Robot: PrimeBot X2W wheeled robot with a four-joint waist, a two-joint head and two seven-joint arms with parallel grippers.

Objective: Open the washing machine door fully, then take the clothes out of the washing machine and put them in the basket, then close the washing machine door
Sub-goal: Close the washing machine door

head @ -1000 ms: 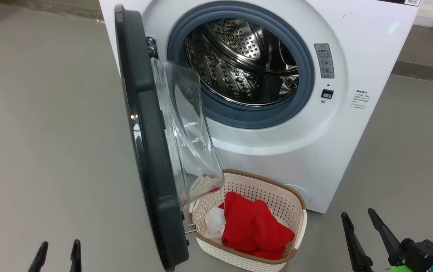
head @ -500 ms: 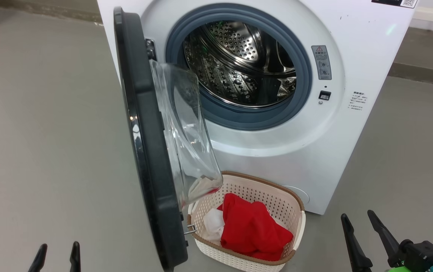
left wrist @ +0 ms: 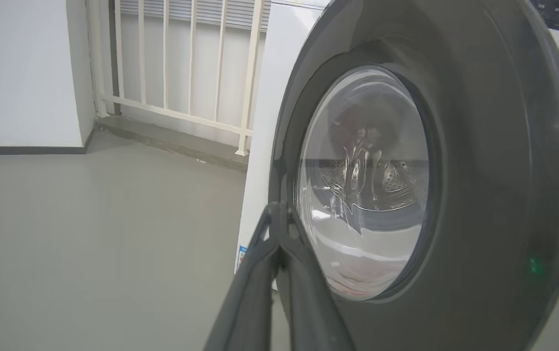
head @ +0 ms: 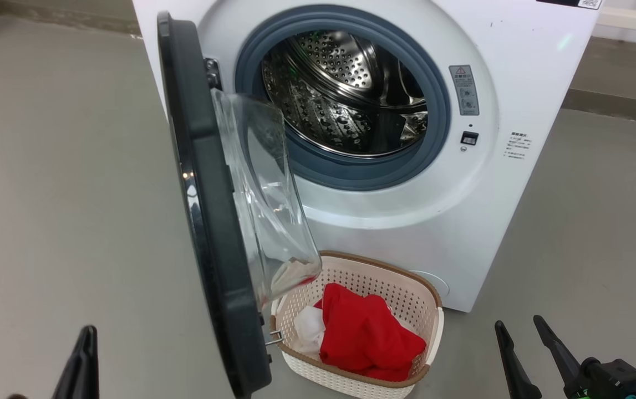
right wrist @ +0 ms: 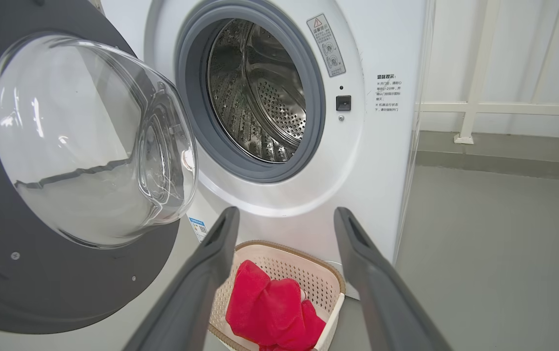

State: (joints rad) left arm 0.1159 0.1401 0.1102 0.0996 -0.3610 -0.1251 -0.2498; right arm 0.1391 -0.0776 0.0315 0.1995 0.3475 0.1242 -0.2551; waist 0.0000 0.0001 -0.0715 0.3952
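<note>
Since a moment ago the left claw [head: 86, 354] has brought its two fingers together into one dark blade, gripping nothing, low over the near left of the floor [head: 46, 194]. The right claw [head: 517, 322] hangs at the near right, fingers apart and empty. Beyond them the basket [head: 373, 259] sits on the floor just in front of the washing machine [head: 517, 55], the clothes [head: 367, 338] heaped red and white inside. The washing machine door [head: 207, 221] stands swung out, its glass bowl overhanging the basket's left rim. Farthest back, the steel drum [head: 345, 94] lies open to view.
</note>
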